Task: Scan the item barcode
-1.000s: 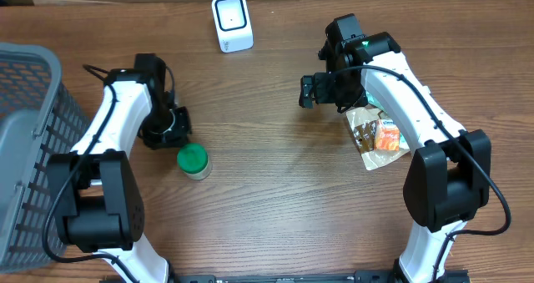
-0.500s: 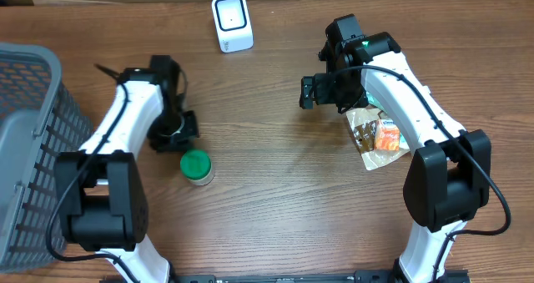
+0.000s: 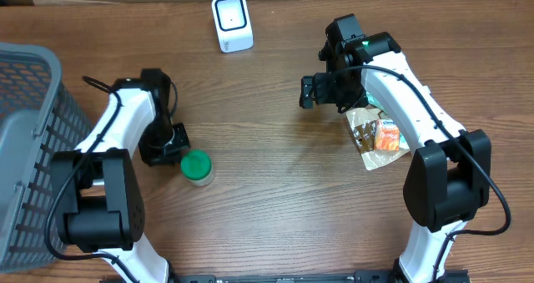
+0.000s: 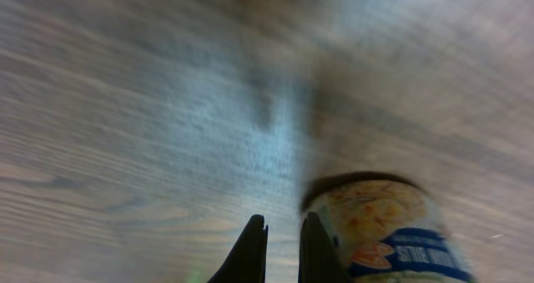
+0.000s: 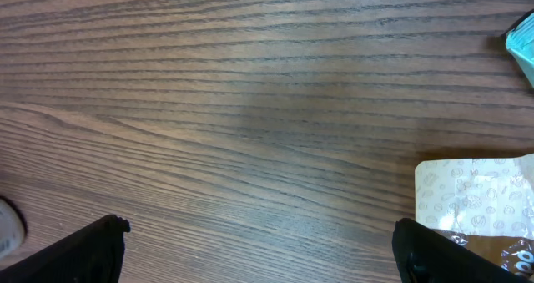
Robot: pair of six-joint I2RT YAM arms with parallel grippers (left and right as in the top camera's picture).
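Observation:
A small jar with a green lid (image 3: pixel 194 166) stands on the wooden table left of centre. In the left wrist view its yellow and blue label (image 4: pixel 385 233) is blurred. My left gripper (image 3: pixel 171 143) is low just left of the jar, shut with nothing between its fingers (image 4: pixel 282 251); the jar sits right beside one finger. The white barcode scanner (image 3: pixel 231 22) stands at the back. My right gripper (image 3: pixel 311 91) hangs wide open over bare wood (image 5: pixel 263 254), its fingertips (image 5: pixel 93 248) far apart.
A clear snack bag (image 3: pixel 377 137) lies under my right arm, its white corner (image 5: pixel 476 195) by my right finger. A grey mesh basket (image 3: pixel 29 133) fills the left edge. A teal corner (image 5: pixel 522 42) shows at the right.
My left arm swung right, then back towards the front, ending lower beside the jar. The jar shifted slightly towards the front. My right arm stayed still.

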